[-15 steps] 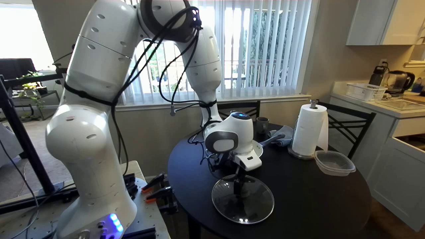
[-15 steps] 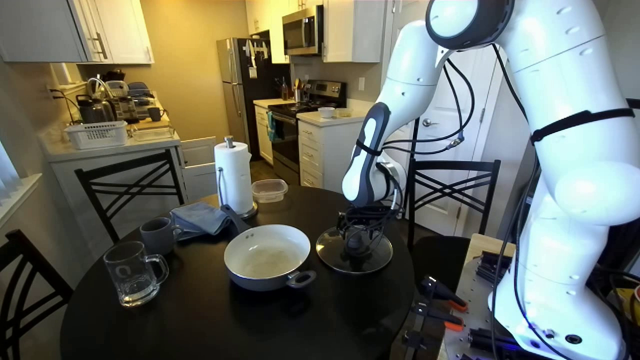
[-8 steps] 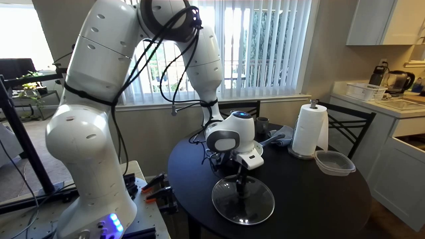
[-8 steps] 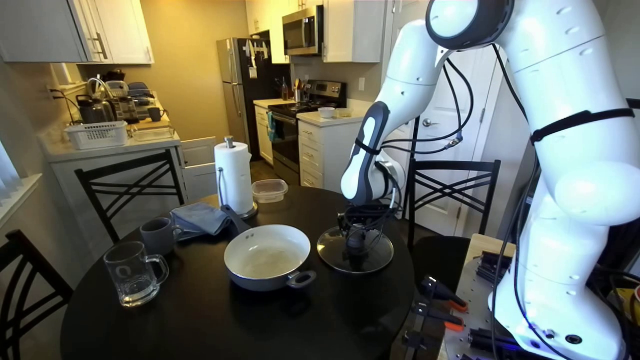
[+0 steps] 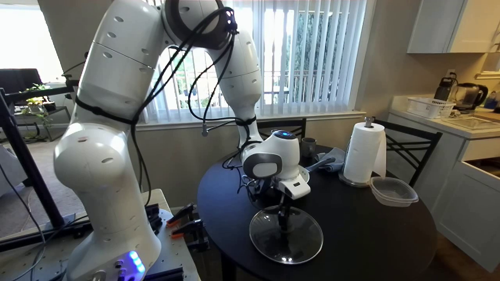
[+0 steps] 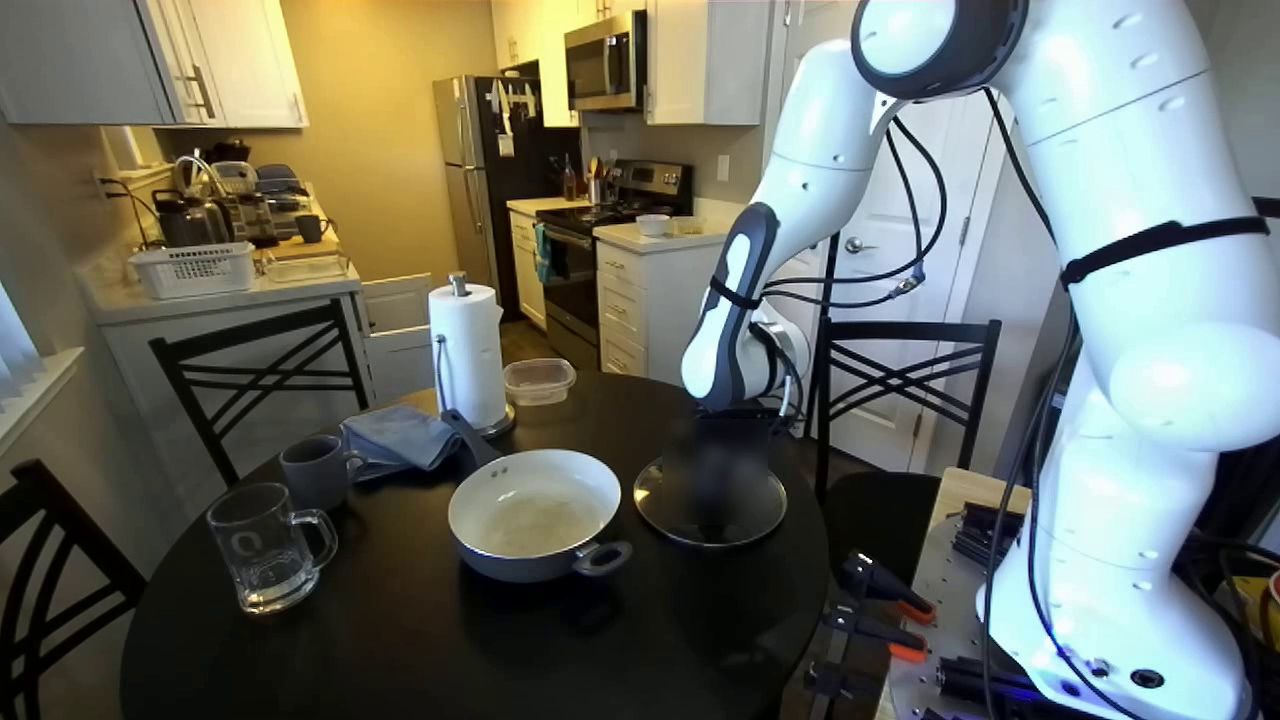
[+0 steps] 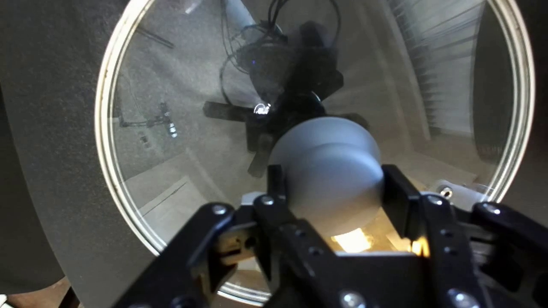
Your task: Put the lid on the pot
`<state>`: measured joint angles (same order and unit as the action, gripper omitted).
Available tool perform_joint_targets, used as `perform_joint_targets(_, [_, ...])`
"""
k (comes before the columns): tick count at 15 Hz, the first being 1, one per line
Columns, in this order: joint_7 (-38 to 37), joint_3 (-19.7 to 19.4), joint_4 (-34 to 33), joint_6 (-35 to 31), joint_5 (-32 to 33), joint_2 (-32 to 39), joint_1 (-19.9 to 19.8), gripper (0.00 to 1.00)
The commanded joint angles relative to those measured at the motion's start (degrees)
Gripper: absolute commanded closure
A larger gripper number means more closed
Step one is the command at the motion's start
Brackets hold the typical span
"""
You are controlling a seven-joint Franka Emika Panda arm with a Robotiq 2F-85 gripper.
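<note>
The clear glass lid (image 7: pixel 171 90) with its metal rim lies on the dark table, knob up. My gripper (image 7: pixel 333 177) is shut on the lid's rounded grey knob (image 7: pixel 334 188), one black finger pressed to each side. From above, the wrist view shows the lid (image 5: pixel 302 246) under the hand; the gripper is blurred over the lid (image 6: pixel 655 510) in an exterior view. Beside the lid stands the pot (image 6: pixel 535 515), uncovered, pale inside with a grey outer wall and a small side handle (image 6: pixel 603 558). The arm hides most of the pot (image 5: pixel 304 174) in an exterior view.
The pot's long handle (image 6: pixel 467 437) points toward a blue cloth (image 6: pixel 400 437) and a paper towel roll (image 6: pixel 470 350). A clear plastic container (image 6: pixel 540 382) is near the table's edge. A glass mug (image 6: pixel 262 550) and a grey mug (image 6: pixel 315 472) stand past the pot.
The fingers have closed from wider apart onto the knob. Hand and lid have shifted only very slightly; the pot stays in place.
</note>
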<state>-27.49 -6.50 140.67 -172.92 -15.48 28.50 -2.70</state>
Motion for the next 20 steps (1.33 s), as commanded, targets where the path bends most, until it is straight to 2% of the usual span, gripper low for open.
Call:
perform_joint_targets(1, [0.01, -2.66, 2.31, 0.60, 0.04, -2.77, 4.59, 0.68])
perform_joint_targets(7, [-4.96, -13.97, 4.42, 2.41, 2.98, -4.67, 19.50, 0.68])
perform_joint_targets(11, [-8.47, -20.24, 5.64, 3.83, 5.48, -5.75, 25.86, 0.68])
perform_joint_targets(12, [-9.40, -21.38, 6.07, 3.67, 6.07, -6.13, 26.69, 0.68])
perform_joint_targets(16, [-9.47, -22.42, 9.32, 2.15, 6.94, -10.71, 25.66, 0.68])
perform_joint_targets(20, [-10.26, -25.13, 11.87, 2.03, 9.83, -15.28, 25.94, 0.68])
